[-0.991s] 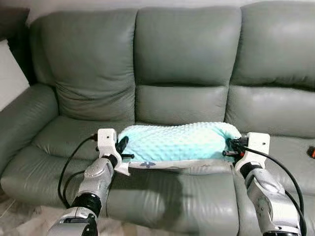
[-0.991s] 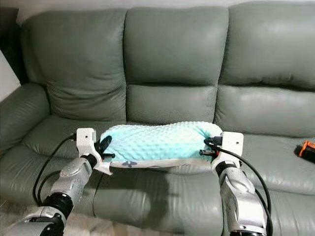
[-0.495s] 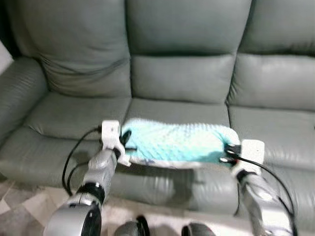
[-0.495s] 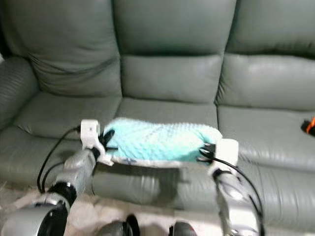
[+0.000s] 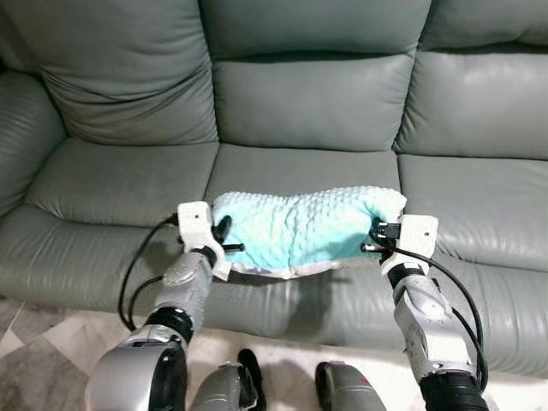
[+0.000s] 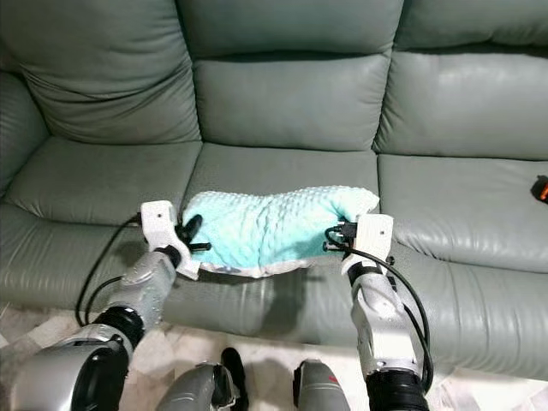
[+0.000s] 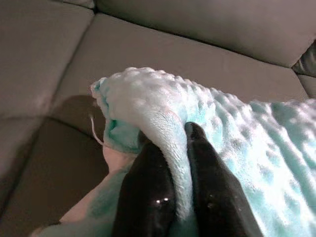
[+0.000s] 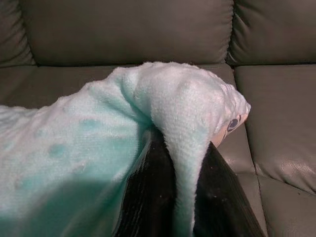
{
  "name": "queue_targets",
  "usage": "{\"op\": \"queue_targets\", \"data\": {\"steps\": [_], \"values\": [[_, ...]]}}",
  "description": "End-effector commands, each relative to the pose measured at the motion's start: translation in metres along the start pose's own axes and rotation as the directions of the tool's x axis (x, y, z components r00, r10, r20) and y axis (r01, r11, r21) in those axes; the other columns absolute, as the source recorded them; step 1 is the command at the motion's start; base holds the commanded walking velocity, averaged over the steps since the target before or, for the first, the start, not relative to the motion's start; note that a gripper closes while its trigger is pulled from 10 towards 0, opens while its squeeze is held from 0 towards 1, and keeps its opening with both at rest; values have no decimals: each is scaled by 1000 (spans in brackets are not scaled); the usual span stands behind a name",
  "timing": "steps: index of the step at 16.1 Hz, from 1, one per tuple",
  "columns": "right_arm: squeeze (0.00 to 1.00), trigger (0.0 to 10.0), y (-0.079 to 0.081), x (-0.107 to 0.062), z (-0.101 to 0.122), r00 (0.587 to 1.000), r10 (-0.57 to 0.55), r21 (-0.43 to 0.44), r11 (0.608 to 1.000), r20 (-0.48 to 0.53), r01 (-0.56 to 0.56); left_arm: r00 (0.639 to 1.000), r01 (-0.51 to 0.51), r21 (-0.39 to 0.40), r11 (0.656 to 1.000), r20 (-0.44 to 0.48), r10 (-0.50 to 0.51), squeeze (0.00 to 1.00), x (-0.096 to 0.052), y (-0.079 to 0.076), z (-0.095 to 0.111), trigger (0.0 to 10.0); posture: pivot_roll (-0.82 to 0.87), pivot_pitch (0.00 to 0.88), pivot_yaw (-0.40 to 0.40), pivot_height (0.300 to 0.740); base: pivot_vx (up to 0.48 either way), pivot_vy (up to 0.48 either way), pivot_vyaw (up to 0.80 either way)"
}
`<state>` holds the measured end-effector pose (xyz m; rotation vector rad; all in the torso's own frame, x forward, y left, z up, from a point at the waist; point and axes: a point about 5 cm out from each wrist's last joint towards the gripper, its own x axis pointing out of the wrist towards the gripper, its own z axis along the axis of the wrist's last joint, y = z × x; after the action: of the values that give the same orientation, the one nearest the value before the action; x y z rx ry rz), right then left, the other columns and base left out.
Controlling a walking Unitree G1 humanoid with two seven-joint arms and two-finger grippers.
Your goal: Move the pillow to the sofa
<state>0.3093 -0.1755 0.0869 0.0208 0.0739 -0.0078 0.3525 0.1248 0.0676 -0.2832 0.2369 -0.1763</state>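
Note:
A mint-green bobbled pillow [image 5: 300, 229] with a pale printed underside hangs between my two arms, over the front of the middle seat of a grey-green leather sofa [image 5: 300, 111]. My left gripper [image 5: 224, 238] is shut on the pillow's left end; in the left wrist view a fold of fabric [image 7: 168, 143] is pinched between the black fingers [image 7: 148, 192]. My right gripper [image 5: 373, 239] is shut on the right end, and its fingers [image 8: 148, 197] squeeze a ridge of the cover [image 8: 182, 148]. The pillow sags slightly in the middle.
The sofa's left armrest [image 5: 21, 120] rises at the left. A small orange and black object [image 6: 540, 187] lies on the right seat cushion. Pale tiled floor [image 5: 34, 342] lies below the sofa's front edge, with my feet [image 5: 342, 390] near it.
The camera has come closer to the sofa and tilted down. My grippers have come nearer together, so the pillow now bunches and sags between them. Both still hold it.

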Motion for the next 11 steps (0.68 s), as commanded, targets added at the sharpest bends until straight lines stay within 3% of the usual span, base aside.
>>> {"op": "queue_targets", "data": {"steps": [1,6,11], "values": [[1000,10000,3,-7,-13,1000,7,1,1000,-22,-7,1000,6,-13,1000,-13,-6,1000,-1,-2,-6,10000,-209,343,115,740,0,0,0],[1000,10000,2,-14,-25,999,-7,-44,999,-33,6,999,10,-51,999,-36,-12,1000,-6,-6,-20,10000,-207,352,118,740,0,0,0],[1000,10000,9,-19,-33,997,25,-8,1000,-67,-26,999,-12,-64,998,-46,9,1000,-12,2,-29,10000,-200,353,118,740,0,0,0]]}}
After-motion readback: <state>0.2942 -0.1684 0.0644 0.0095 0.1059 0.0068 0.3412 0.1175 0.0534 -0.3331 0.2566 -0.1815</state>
